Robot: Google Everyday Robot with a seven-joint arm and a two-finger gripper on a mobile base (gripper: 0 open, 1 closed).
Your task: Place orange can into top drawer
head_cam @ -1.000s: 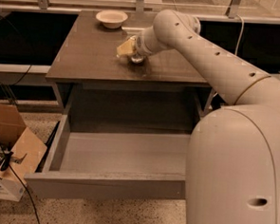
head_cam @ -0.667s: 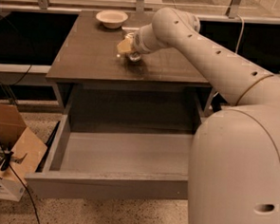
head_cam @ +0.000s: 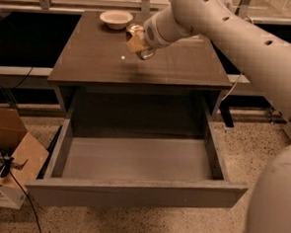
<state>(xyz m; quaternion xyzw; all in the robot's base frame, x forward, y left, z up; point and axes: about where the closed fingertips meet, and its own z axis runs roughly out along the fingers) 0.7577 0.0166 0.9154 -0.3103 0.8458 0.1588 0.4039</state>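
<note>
The drawer (head_cam: 138, 157) stood pulled fully out toward the near side, its grey floor exposed below the surface (head_cam: 168, 65). This left an open drop zone for the can (head_cam: 135, 38).

The gripper (head_cam: 141, 44) was at the far middle part of the surface, at the end of the arm (head_cam: 230, 29), which reached in from the right. The bowl (head_cam: 116, 19) sat just beyond it at the far edge, apart from the can.

The can was tilted, with its silver end turned down and to the near side, directly against the gripper's tip. This pose indicated a grasp rather than a can resting free. The fingers were judged clenched on the can, one on either side, though the can and wrist hid most of them. The can was over the surface, well short of the drawer. Transfer toward the near side was not yet done.
</note>
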